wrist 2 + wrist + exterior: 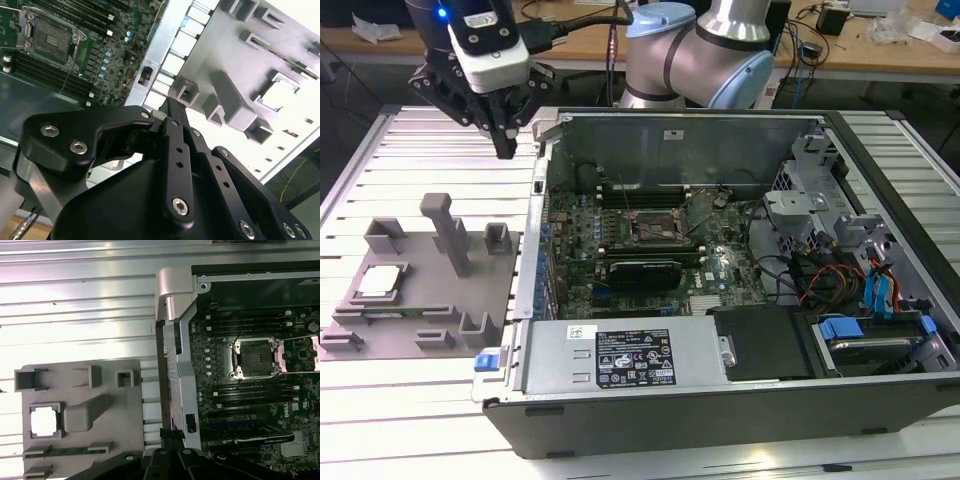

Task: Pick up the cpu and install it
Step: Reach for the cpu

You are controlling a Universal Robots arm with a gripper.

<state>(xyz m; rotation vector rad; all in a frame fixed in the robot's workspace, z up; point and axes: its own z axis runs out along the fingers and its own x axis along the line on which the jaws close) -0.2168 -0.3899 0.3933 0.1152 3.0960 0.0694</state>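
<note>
One robot arm hangs its gripper (505, 148) at the upper left of the exterior view, above the slatted aluminium table (380, 170) and near a corner of the open computer case (720, 130). Its fingers look pressed together with nothing between them. The cpu (380, 282) lies flat in a square recess at the left of the grey fixture plate (425, 300) (a nest that probably keeps it squared for pickup), well apart from the gripper. On the motherboard, the empty cpu socket (648, 228) sits uncovered, seemingly ready for the chip.

Arm (700, 50) above gripper (505, 148) partly off-frame
</note>
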